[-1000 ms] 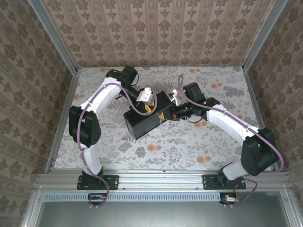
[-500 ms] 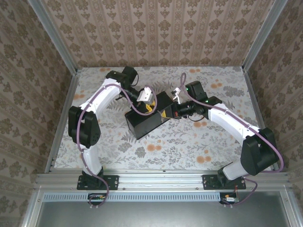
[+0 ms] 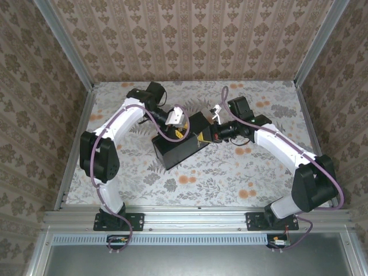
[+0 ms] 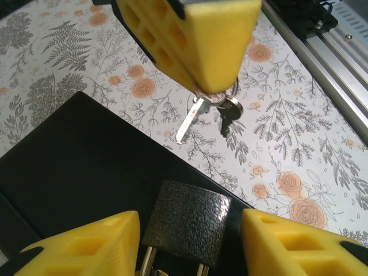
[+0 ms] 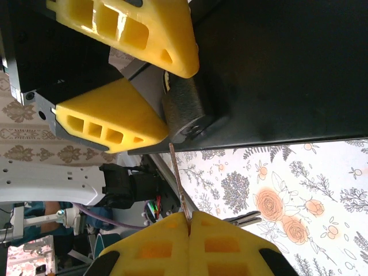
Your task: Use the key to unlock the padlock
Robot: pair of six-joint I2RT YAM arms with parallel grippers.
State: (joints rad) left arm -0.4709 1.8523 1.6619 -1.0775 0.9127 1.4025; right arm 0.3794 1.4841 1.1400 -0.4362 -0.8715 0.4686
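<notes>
The padlock [image 4: 187, 227] is a small dark, rough-textured block with a silver shackle, lying on the black box [image 4: 75, 161]. My left gripper [image 4: 190, 218] straddles it, open, with a gap between each yellow finger and the lock body. My right gripper [image 5: 190, 215] is shut on the key [image 5: 178, 178], whose thin blade points at the padlock [image 5: 187, 109], tip just short of the keyhole end. The left wrist view shows the key [image 4: 190, 121] hanging from the right gripper's fingertips [image 4: 215, 86], with a second key [image 4: 227, 118] on the same ring. From above, both grippers [image 3: 180, 133] [image 3: 202, 138] meet over the box [image 3: 175, 150].
The box sits mid-table on floral paper [image 4: 287, 144]. An aluminium rail [image 4: 328, 52] runs along the near edge. Patterned walls [image 3: 190, 40] close in the back and sides. Bare table lies in front of the box [image 3: 218, 178].
My left gripper's jaws have spread apart, off the padlock's sides. The right arm has shifted slightly towards the back, still holding the key near the lock.
</notes>
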